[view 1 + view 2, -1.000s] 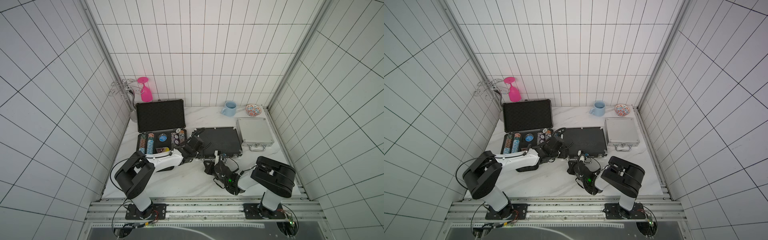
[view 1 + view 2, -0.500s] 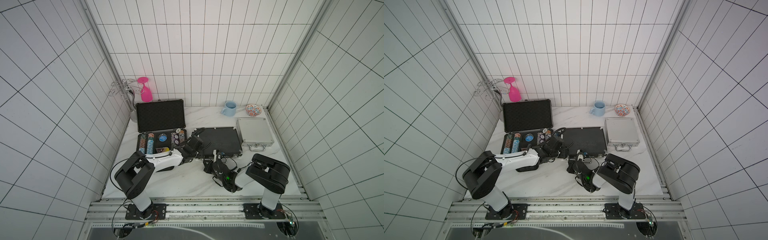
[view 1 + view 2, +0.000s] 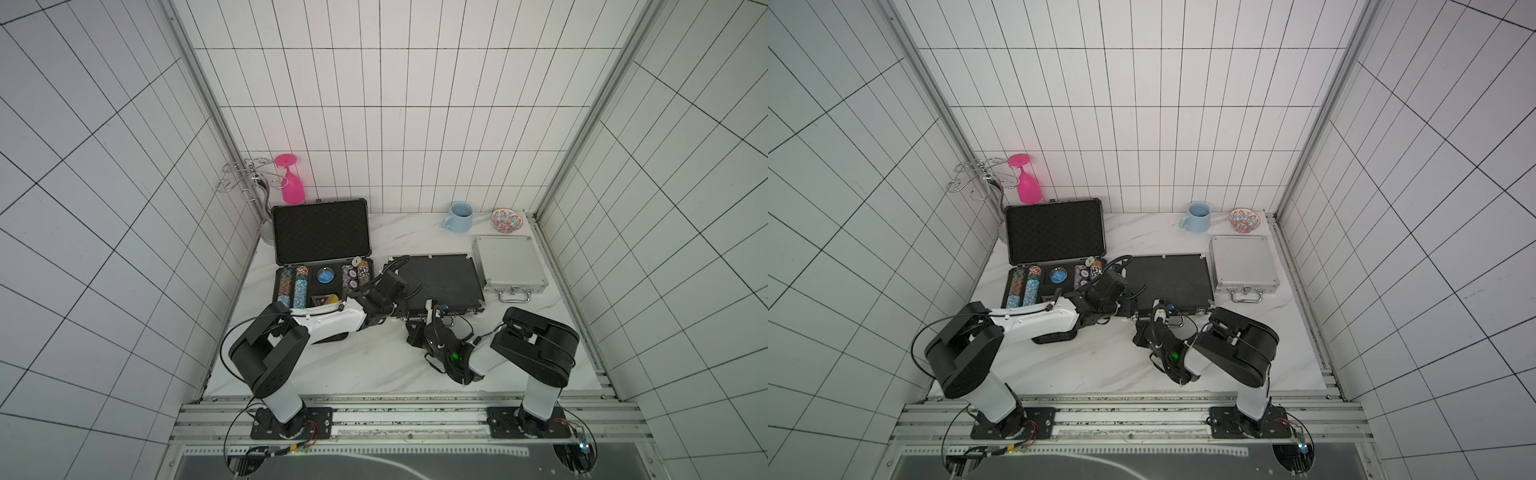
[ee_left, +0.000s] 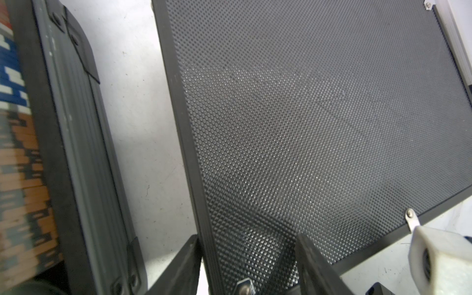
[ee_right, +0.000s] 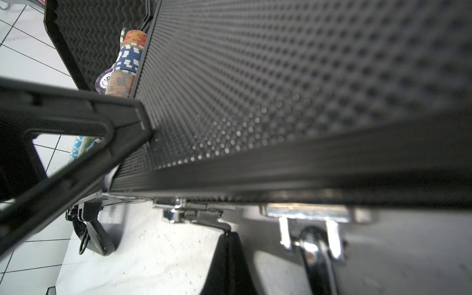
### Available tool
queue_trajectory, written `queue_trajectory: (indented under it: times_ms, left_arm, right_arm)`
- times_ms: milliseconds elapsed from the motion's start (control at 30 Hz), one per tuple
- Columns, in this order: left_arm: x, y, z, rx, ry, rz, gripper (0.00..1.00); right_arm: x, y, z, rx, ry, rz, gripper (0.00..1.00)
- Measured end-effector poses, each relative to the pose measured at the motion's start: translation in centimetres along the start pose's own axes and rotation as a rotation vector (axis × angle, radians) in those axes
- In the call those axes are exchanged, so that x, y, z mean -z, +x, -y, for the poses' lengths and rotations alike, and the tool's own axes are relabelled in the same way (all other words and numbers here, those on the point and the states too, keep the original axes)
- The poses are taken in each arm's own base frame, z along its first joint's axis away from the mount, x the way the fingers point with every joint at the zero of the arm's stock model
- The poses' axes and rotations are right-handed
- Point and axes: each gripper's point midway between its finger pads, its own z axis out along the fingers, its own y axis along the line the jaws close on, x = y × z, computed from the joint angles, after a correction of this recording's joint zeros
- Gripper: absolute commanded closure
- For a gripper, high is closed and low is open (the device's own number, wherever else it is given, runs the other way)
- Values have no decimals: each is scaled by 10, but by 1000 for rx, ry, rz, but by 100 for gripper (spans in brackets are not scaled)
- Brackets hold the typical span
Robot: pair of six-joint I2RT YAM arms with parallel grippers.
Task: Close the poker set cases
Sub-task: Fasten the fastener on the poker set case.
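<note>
Our right pincer, pressed together, noses the front latch of the medium black case lying flat on the table, probably to snap it shut. Our left pincer, spread, straddles that lid's edge, seemingly to steady it. Beside it, the large case stands open.

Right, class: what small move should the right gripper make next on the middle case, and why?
Probably push the latch against the middle case: the shut right gripper touches it, it looks unfastened, and the open left gripper sits over the lid.

Bright, even overhead light; wide-angle bending at edges; right wrist view blurs up close.
</note>
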Motion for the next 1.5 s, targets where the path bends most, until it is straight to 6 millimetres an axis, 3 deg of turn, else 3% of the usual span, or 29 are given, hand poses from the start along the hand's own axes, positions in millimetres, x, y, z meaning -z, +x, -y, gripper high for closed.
queue_trajectory:
  times_ms: [767, 900, 1000, 1100, 1200, 1300, 1500]
  left_arm:
    - [0, -1, -2, 12, 4, 22, 42]
    - [4, -3, -2, 12, -4, 6, 41]
    - [6, -5, 0, 9, -12, -13, 41]
    - [8, -5, 1, 2, -20, -37, 41]
    - [9, -5, 2, -5, -30, -59, 41]
    - [9, -4, 2, -11, -39, -74, 41]
    - [8, -3, 1, -12, -44, -82, 41]
  right_arm:
    - [-7, -8, -4, -17, -15, -12, 96]
    - [7, -23, -25, 10, -55, 0, 96]
    - [25, -51, -51, 14, -115, 67, 95]
    - [42, -79, -61, 5, -134, 123, 95]
    - [60, -108, -45, -10, -81, 172, 95]
    - [76, -132, -6, -37, 18, 222, 96]
    - [104, -140, 81, -90, 234, 243, 96]
